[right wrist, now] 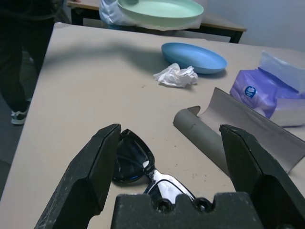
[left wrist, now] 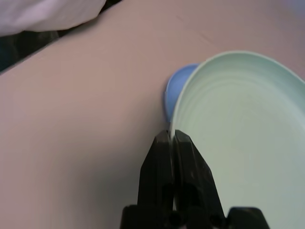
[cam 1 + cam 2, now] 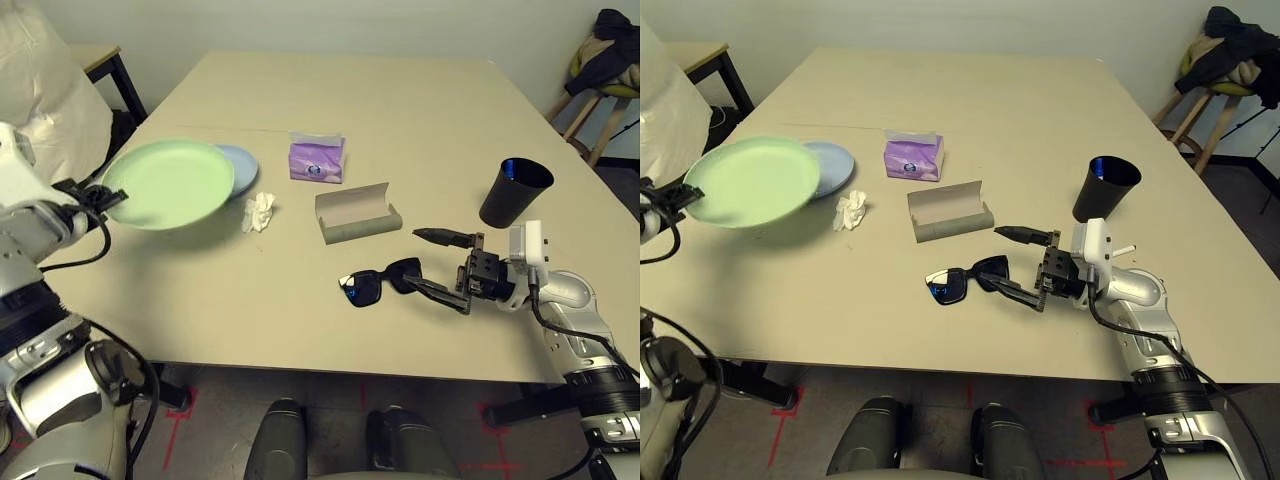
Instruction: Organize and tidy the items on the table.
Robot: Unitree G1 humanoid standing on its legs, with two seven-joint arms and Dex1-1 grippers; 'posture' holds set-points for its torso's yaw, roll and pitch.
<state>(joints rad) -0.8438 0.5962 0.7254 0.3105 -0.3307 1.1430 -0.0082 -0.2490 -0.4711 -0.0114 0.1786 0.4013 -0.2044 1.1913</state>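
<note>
Now the left gripper [image 2: 172, 143] is clamped on the rim of the pale-green plate [image 3: 170, 183], holding it lifted off the beige table [image 3: 400, 110], above and partly overlapping the light-blue plate [image 1: 194, 57], which lies flat on the tabletop. A crumpled white tissue [image 3: 259, 211] sits just beside the blue plate. Behind it stands the purple tissue pack [image 3: 317, 158]. The grey glasses case [image 3: 357, 214] lies open near the middle. Close in front of it rest the black sunglasses [image 3: 378, 282], with the right gripper [image 3: 436, 262] level beside them, its fingers spread wide apart above the table, not gripping. The black cup [image 3: 514, 192] stands upright behind that gripper.
</note>
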